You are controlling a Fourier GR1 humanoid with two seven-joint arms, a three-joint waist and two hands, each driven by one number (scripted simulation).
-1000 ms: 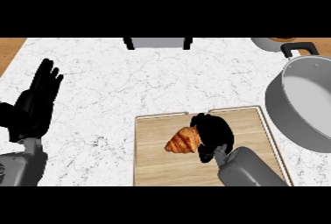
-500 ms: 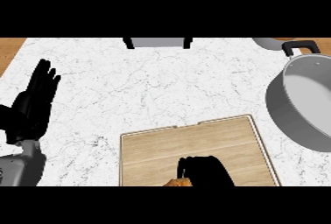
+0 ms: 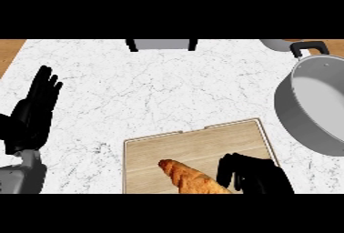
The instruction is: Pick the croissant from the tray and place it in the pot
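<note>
While raised above tray (image 3: 201, 143), right hand (image 3: 254, 175) grips croissant; left hand (image 3: 32, 113) rests spread, out of the way; pot (image 3: 316, 109) waiting.

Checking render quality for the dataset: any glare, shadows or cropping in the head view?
Head view: flat, even light, no glare on the pot; only faint shading under the tray; the croissant and right hand are cut by the lower edge; left hand rests open at the left.

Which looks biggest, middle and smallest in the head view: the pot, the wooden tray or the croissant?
1. Wooden tray and pot: look about alike, and both are cut off by the view's edge.
2. Croissant: clearly smallest.
</note>
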